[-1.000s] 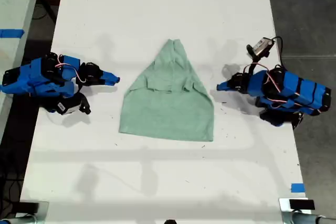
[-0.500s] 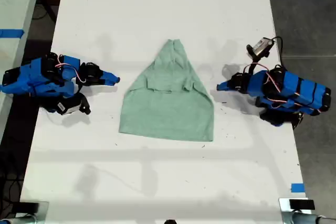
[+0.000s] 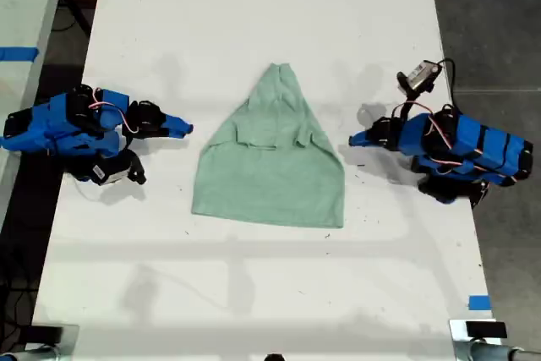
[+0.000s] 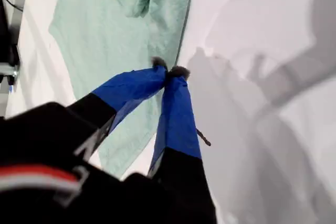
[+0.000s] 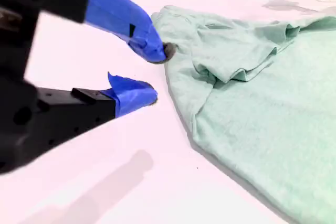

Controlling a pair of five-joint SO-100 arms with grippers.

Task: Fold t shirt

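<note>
The pale mint-green t shirt (image 3: 270, 166) lies flat in the middle of the white table, its sleeves folded in so it narrows to a point at the far end. My first gripper (image 3: 353, 140) rests just off the shirt's edge on the exterior view's right. It is shut (image 4: 168, 72), tips touching, with the shirt (image 4: 105, 35) beside it and nothing held. My second gripper (image 3: 188, 129) sits on the exterior view's left. It is open by a small gap (image 5: 155, 74) that holds nothing, close beside the shirt's slanted edge (image 5: 262, 108).
The white table (image 3: 254, 6) stretches well beyond the shirt towards its far and near ends. Blue tape (image 3: 478, 302) marks the near corner on the exterior view's right, above a grey bracket (image 3: 478, 331). A second table with tape (image 3: 19, 53) borders the exterior view's left.
</note>
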